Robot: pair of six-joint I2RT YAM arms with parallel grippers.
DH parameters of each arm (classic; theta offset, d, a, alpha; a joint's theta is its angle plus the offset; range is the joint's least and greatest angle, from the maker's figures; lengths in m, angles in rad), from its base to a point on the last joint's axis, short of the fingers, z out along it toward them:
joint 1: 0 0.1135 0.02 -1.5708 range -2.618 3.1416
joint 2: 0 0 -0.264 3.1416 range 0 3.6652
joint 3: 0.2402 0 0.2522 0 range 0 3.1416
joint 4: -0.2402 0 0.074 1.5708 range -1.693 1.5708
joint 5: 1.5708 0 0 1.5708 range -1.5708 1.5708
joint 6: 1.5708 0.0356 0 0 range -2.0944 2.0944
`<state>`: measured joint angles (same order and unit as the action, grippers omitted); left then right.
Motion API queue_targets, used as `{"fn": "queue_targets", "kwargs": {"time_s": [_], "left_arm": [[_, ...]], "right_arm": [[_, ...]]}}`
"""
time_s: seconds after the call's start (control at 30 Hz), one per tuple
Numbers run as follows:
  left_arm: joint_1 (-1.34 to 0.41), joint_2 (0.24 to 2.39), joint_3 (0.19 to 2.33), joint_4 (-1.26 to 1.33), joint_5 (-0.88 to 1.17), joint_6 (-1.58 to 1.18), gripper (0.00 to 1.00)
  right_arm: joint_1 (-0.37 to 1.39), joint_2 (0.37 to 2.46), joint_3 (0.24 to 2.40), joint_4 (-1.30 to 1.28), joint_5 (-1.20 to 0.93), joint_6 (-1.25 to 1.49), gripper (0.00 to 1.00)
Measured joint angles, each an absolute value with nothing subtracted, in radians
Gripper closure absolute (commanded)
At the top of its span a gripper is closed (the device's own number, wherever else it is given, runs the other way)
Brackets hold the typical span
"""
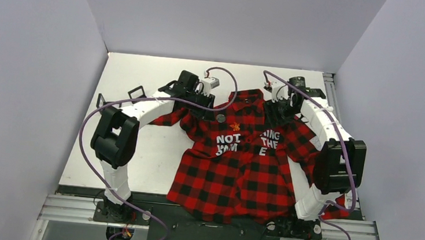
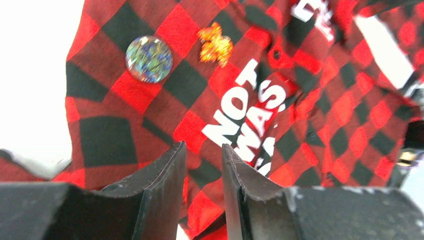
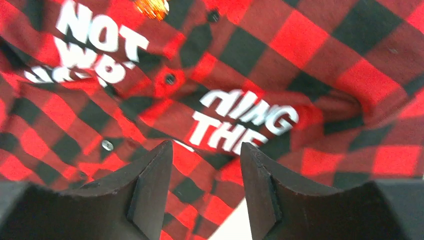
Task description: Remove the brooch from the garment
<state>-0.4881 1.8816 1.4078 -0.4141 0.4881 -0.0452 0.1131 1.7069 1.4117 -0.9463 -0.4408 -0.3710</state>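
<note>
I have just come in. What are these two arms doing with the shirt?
Two robot arms are reaching over a red-and-black check shirt spread on a white table. The brooch, small and orange-gold, is pinned on the chest near the white word NOT, beside a round shiny badge. The left gripper hangs close to it, its jaws a little apart. The right gripper hangs open over the other chest half. Neither holds anything, so the brooch is not yet removed.

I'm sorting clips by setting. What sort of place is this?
Probably a lab test booth: plain grey walls box in a white table, two robot arms are bolted to a metal rail at its near edge, and a plaid shirt lies spread on it.
</note>
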Motion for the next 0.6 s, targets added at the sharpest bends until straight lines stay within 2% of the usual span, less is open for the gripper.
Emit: {"fn": "queue_targets", "kwargs": {"time_s": [0.2,0.53,0.6], "left_arm": [[-0.470,1.895,1.354,-0.168,0.617,-0.273,0.69],[-0.482,2.053,1.353,0.078,0.683,-0.543,0.68],[-0.482,2.078,1.353,0.094,0.686,-0.571,0.67]], "right_arm": [[0.155,1.721,1.379,-0.770,-0.559,-0.150,0.63],[0.214,1.799,1.222,-0.440,-0.665,0.169,0.65],[0.224,1.823,1.205,-0.393,-0.672,0.210,0.68]]}}
